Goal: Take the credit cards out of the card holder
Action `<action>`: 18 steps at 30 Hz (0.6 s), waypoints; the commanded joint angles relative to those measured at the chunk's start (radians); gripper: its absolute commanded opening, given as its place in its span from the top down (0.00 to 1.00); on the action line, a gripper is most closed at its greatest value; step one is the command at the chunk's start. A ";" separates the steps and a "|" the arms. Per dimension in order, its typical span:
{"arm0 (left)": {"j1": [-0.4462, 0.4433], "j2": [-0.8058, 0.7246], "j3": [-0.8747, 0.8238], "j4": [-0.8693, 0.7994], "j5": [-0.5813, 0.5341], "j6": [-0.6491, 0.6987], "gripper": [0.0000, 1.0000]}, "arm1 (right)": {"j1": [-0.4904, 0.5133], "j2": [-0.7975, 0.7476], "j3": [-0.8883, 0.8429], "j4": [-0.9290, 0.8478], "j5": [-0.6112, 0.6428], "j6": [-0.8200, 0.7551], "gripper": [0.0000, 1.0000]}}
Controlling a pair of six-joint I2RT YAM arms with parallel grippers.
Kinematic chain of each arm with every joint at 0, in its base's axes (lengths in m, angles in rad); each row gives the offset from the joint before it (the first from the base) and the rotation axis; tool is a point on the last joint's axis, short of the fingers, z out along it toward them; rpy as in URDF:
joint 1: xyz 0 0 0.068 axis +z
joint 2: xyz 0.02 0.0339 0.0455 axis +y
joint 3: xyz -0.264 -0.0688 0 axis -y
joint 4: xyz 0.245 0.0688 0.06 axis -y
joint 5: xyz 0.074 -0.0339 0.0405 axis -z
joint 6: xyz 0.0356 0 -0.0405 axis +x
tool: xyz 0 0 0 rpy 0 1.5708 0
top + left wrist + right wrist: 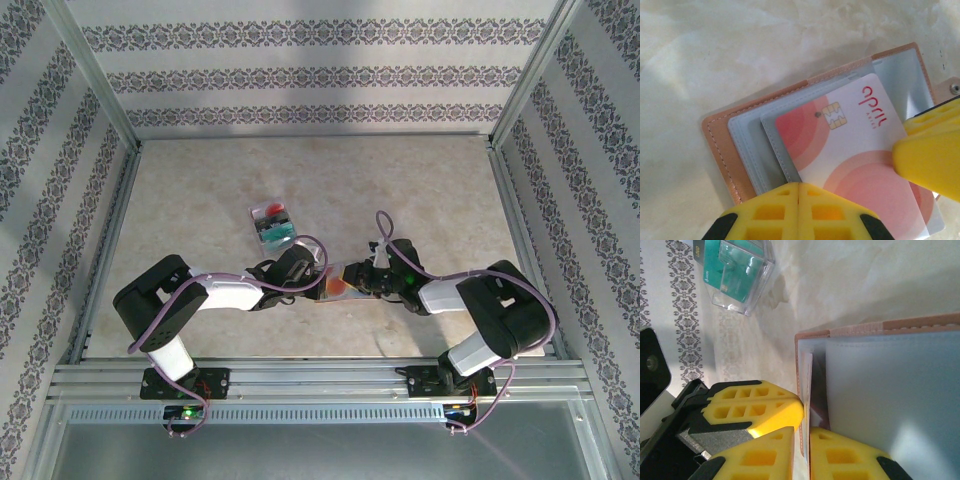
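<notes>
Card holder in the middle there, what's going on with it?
Both arms meet at the open card holder, which lies flat. The left gripper is shut and presses at one edge of it. The right gripper has its fingers around the holder's edge, beside a white-and-red card that lies in the holder. A clear box of cards sits farther back.

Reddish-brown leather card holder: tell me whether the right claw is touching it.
Touching. Right wrist view: the right claw has its fingers around the edge of the reddish-brown leather card holder.

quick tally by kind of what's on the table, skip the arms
card holder: 1
white and pink card in its sleeve: 1
clear box of cards: 1 (cards inside too unclear to count)
total: 3
</notes>
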 commanded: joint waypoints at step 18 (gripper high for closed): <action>0.009 0.029 -0.007 -0.116 -0.007 -0.013 0.93 | -0.043 -0.105 -0.051 -0.024 -0.004 -0.039 0.91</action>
